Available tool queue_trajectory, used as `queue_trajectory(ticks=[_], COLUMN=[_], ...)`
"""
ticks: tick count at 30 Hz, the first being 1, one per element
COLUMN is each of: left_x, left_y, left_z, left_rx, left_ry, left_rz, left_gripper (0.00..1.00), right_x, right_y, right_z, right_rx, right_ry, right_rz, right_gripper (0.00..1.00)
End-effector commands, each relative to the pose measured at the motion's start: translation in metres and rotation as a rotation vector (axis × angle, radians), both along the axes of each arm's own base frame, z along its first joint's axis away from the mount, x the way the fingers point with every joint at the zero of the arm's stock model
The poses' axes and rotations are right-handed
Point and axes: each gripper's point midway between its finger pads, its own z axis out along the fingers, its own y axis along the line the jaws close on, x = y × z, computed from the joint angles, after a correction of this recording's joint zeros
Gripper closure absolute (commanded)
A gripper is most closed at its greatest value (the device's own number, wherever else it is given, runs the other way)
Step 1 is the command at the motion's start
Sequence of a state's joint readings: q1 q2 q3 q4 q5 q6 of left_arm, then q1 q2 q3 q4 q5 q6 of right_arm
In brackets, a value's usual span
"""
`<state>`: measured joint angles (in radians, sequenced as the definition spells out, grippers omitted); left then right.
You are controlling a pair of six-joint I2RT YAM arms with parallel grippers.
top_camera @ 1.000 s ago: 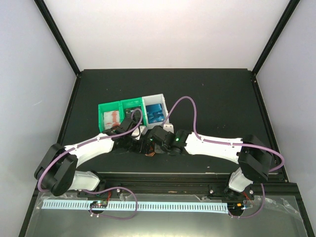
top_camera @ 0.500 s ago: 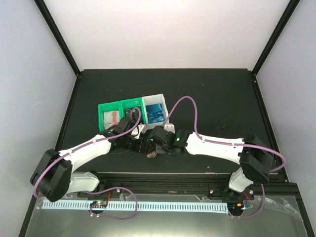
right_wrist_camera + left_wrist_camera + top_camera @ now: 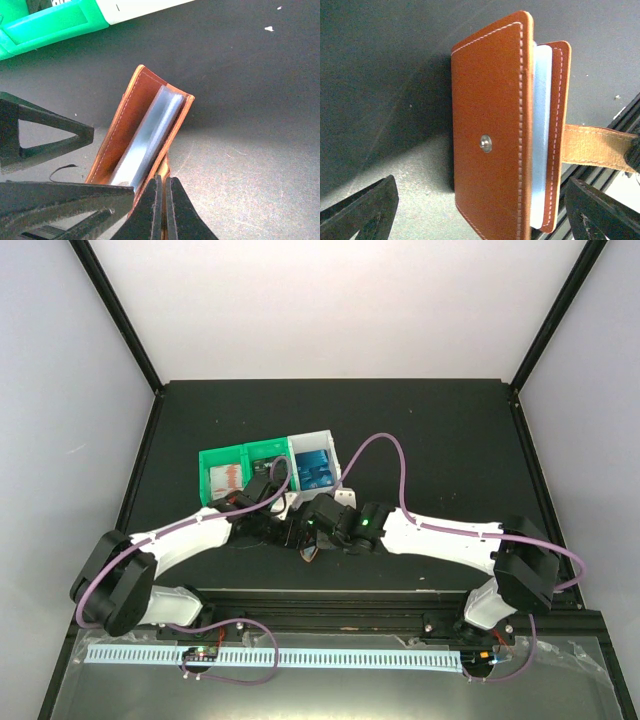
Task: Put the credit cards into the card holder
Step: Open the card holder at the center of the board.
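Note:
The card holder, reddish-brown leather with a metal snap, stands on edge, slightly open, with greyish-blue pockets showing inside. My right gripper is shut on its snap tab and holds it just above the mat. My left gripper is open, one finger on each side of the holder, not touching it; its fingers show in the right wrist view. From above, both grippers meet at the holder. Blue credit cards lie in the white bin, red-and-white ones in the left green bin.
A row of green bins and a white bin stands just behind the grippers; their fronts show in the right wrist view. The black mat stretches right and back. The table's front rail is close in front of the holder.
Both grippers have shifted a little at the holder. The right gripper has kept its grip on the tab, and the left one stays open around the holder.

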<state>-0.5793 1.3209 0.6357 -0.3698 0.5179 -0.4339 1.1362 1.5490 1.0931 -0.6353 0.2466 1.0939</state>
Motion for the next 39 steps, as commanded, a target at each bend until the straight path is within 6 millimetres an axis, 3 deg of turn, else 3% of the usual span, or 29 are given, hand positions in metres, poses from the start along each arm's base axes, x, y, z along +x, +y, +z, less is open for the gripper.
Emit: queue_trajectory(ticks=[1,10,22,25,34,39], left_x=[0.013,0.013,0.009,0.012,0.016,0.012], left_y=[-0.004,-0.003,-0.004,0.0,0.011,0.006], left_z=[0.011,0.01,-0.007,-0.01,-0.019,-0.018], left_rx=[0.008,0.015,0.059,0.096,0.176,0.157], left_ry=[-0.057,-0.055,-0.011,-0.019,-0.033,-0.023], left_rz=[0.004,0.009,-0.019,-0.001,0.033,0.019], left_gripper=[0.12,0.23,0.16,0.22,0.56,0.74], right_x=[0.004,0.004,0.004,0.004,0.005,0.005], right_y=[-0.009,-0.012,-0.012,-0.014,-0.028,-0.049], right_z=[-0.001,-0.005,-0.003,-0.003,-0.011,-0.027], right_rx=[-0.019,-0.034,-0.026,-0.028,-0.079,-0.155], right_ry=[-0.021,-0.017,-0.02,-0.023,-0.033,-0.034], right_rz=[-0.02,-0.031,-0.028,-0.033,-0.065,-0.102], right_gripper=[0.99,0.99,0.99,0.99,0.99,0.87])
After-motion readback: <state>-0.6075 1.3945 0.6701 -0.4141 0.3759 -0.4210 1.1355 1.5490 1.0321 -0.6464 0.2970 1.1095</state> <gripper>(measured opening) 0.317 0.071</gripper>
